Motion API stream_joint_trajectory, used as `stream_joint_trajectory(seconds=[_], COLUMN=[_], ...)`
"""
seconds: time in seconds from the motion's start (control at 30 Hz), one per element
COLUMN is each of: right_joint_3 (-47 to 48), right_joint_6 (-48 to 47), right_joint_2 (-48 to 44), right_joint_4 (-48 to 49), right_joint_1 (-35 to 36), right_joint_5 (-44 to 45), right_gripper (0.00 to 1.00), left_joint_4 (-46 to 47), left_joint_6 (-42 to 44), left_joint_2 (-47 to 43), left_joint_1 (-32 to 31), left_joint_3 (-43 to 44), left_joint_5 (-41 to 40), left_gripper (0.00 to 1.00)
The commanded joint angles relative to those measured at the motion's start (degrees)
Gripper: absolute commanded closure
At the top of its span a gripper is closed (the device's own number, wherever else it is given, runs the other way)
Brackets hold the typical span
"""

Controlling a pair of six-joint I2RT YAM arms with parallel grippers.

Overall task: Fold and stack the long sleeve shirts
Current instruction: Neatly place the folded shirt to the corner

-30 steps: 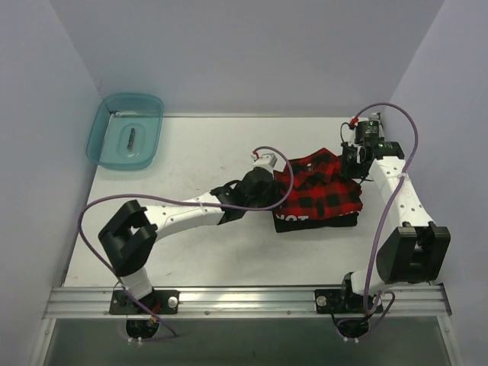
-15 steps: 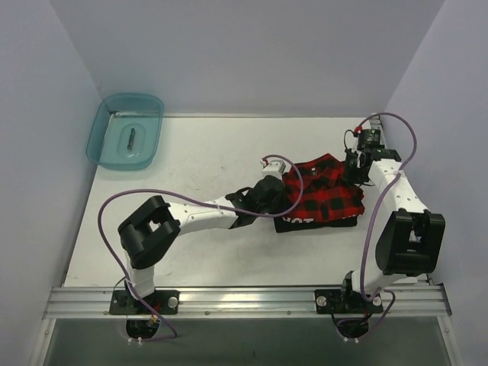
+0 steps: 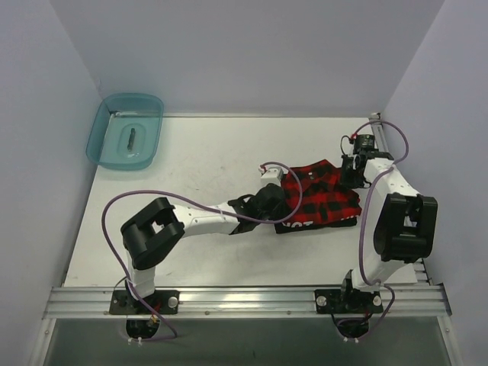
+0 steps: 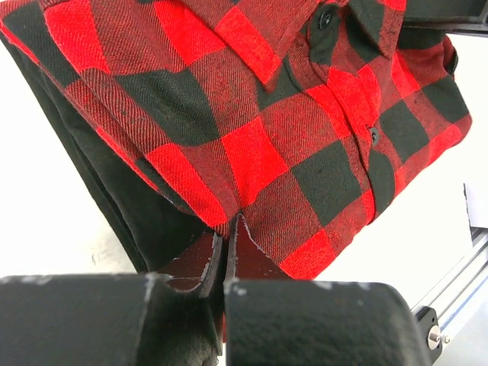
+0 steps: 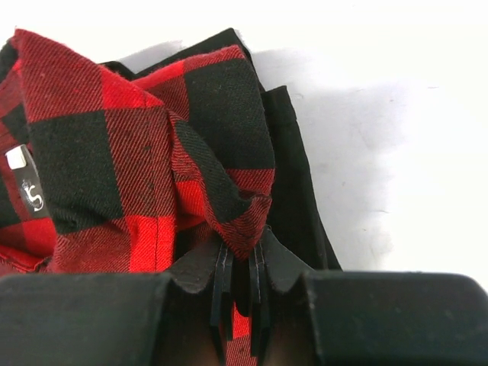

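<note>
white table [image 3: 191, 152]: l gripper [image 4: 229, 238] & r gripper [image 5: 242, 255] both pinching plaid shirt [image 4: 252, 137] (black shirt [image 4: 114, 200] beneath).

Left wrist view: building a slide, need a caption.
Left gripper pinches the plaid shirt by its edge, black shirt beneath.

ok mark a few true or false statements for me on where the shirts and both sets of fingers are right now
1. The left fingers and right fingers are each shut on the plaid shirt. True.
2. The plaid shirt lies in the teal bin. False: it is on the table; the bin stands apart at the far left corner.
3. A black shirt lies under the plaid shirt. True.
4. The plaid shirt is spread flat with its sleeves out. False: it is folded into a compact bundle.
</note>
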Motion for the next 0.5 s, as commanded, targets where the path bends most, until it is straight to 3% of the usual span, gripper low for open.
stream_joint_trajectory(seconds=[0.0, 0.07, 0.13, 0.17, 0.23, 0.27, 0.33, 0.37, 0.4, 0.47], right_joint_3=[1.17, 0.82, 0.82, 1.08, 2.04, 3.7, 5.47, 6.08, 7.66, 8.55], right_joint_6=[1.38, 1.65, 2.61, 2.88, 3.23, 3.49, 5.33, 6.04, 7.26, 10.86], right_joint_2=[0.12, 0.03, -0.58, -0.93, -2.08, -2.43, -4.18, -5.06, -7.07, -9.36], right_joint_4=[2.17, 2.17, 1.73, 1.38, -0.55, -1.51, -4.59, -5.38, -7.04, -8.63], right_joint_1=[-0.48, -0.57, -0.48, -0.48, -0.57, -0.48, -0.48, -0.48, -0.48, -0.48], right_joint_5=[0.84, 1.36, 2.59, 2.85, 2.6, 2.59, 3.29, 3.82, 4.35, 5.49], right_gripper=[1.0, 1.0, 0.95, 0.83, 0.67, 0.5, 0.3, 0.26, 0.24, 0.2], left_joint_4=[0.23, 0.05, -1.0, -1.7, -2.94, -3.03, -3.29, -3.55, -4.95, -5.75], left_joint_6=[-2.96, -3.32, -3.41, -3.41, -3.15, -3.06, -2.19, -1.83, -1.57, -0.34], left_joint_2=[-1.02, -1.55, -2.08, -2.43, -4.18, -4.97, -8.04, -9.1, -11.2, -13.4], left_joint_1=[-0.9, -0.9, -0.9, -0.82, -0.82, -0.82, -0.9, -0.9, -0.9, -0.9], left_joint_3=[-1.62, -2.24, -2.25, -2.07, -2.24, -2.42, -2.86, -2.77, -2.68, -1.9], left_joint_5=[-2.17, -3.32, -3.49, -3.67, -4.89, -5.34, -6.65, -7.09, -7.88, -9.03], left_gripper=[1.0, 1.0, 0.88, 0.73, 0.62, 0.46, 0.31, 0.28, 0.19, 0.16])
